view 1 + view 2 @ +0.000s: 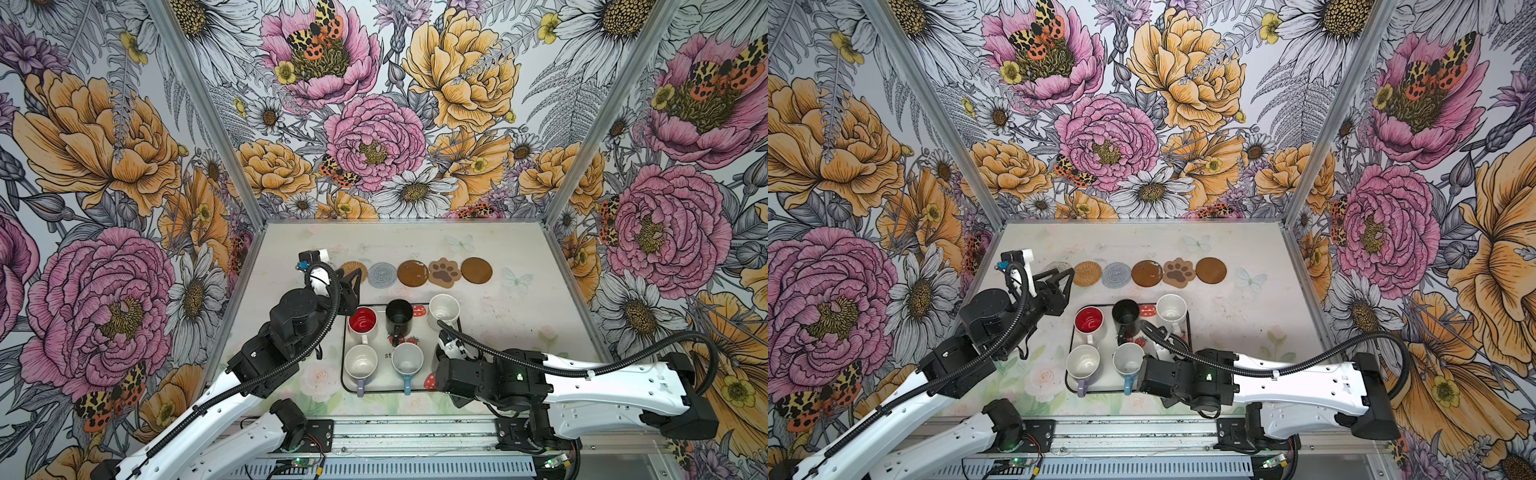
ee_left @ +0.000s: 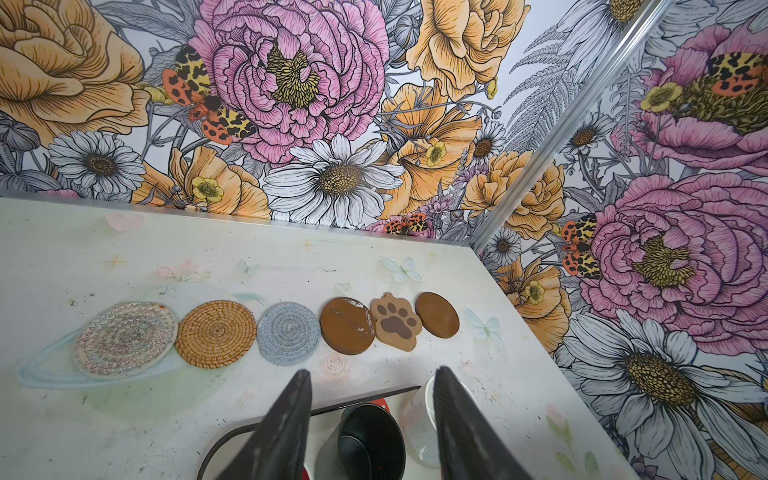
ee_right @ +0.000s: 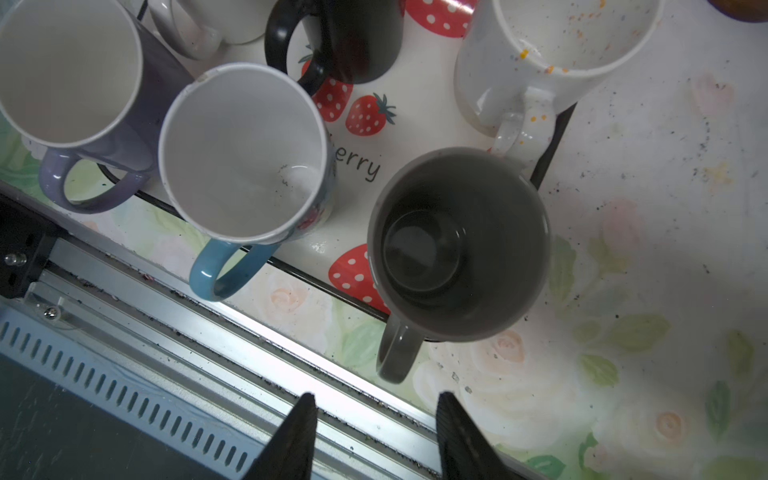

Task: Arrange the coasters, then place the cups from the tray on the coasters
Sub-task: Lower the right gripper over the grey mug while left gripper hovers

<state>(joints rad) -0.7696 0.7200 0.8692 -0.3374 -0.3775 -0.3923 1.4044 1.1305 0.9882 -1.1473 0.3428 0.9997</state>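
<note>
My left fingers [image 2: 291,424] stand half spread and grip nothing. They hang over the far edge of the cream-white strawberry-printed tray [image 3: 428,120], and the black mug [image 2: 370,440] stands below the gap. Beyond it six coasters lie in one row on the tabletop [image 2: 124,249]:

- pale beaded round mat [image 2: 124,338]
- woven tan rattan disc [image 2: 216,333]
- grey spiral mat [image 2: 288,333]
- scuffed brown disc [image 2: 348,325]
- tan paw-shaped mat [image 2: 395,326]
- plain brown disc [image 2: 437,315]

My right fingers [image 3: 297,440] are likewise parted and empty, short of the tall grey mug [image 3: 457,245] on the tray's near right corner. The speckled white mug [image 3: 540,54] crowds the grey mug's rim with its handle. The light blue mug [image 3: 245,153] stands just beside it. The lilac mug [image 3: 70,70] and the red-inside white mug [image 1: 362,322] fill the tray's other side. My right arm hides the grey mug in both top views.
</note>
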